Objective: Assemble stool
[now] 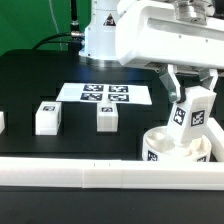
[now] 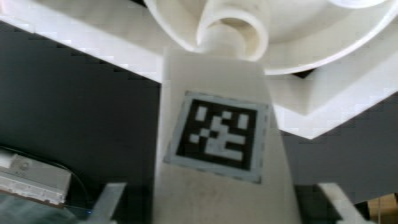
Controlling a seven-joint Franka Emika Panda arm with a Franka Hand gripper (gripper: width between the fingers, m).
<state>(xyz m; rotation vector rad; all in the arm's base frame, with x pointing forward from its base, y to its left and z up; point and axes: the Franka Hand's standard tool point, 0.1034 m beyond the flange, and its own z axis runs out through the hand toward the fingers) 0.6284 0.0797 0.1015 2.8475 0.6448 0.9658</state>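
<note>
Probably light, stiff, slick, the leg point(image 1: 193, 113) at exterior three o'clock is pinched flat-sided in the claw point(image 1: 192, 93).

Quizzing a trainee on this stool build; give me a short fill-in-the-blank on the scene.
The pincer is ___ on a leg block.
Right below the held block lies the round ___.
___ tagged leg blocks stand loose on the table.
Missing: shut; seat; two.

no readable text, square tags point(image 2: 222, 135) on leg block point(image 2: 217, 90), marker board point(image 1: 105, 94)
</note>
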